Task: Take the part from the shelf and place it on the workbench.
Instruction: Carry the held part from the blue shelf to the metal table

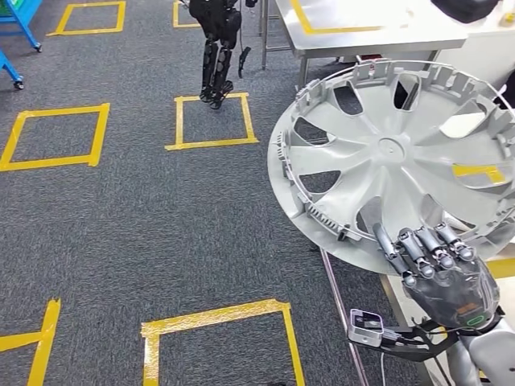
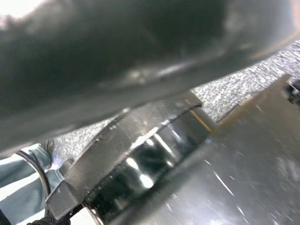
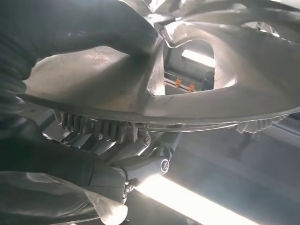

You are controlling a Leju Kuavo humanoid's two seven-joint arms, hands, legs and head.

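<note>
- Wheel cover [image 1: 389,157], silver and spoked, sits up in my right hand [image 1: 447,273], tilted with its ribbed inner face toward me.
- My dark fingers [image 1: 425,249] curl over its near rim, and in the right wrist view the thumb [image 3: 116,28] presses on the opposite face, so the rim is pinched between them.
- Its near edge hangs over the metal edge of a table [image 1: 340,297] that runs along my right side; I cannot tell whether the two touch.
- Its far edge reaches toward a second steel table [image 1: 364,32] marked with yellow tape, with a gap between them.
- To my left the grey carpet floor [image 1: 121,209] lies open, marked with yellow tape squares [image 1: 209,121].
- Another robot's dark legs [image 1: 216,56] stand at the far edge of one square, well apart from the wheel cover.
- A blue frame [image 1: 18,24] stands at the far left corner.
- The left wrist view is blurred dark shapes, and I cannot tell how my left hand lies.
</note>
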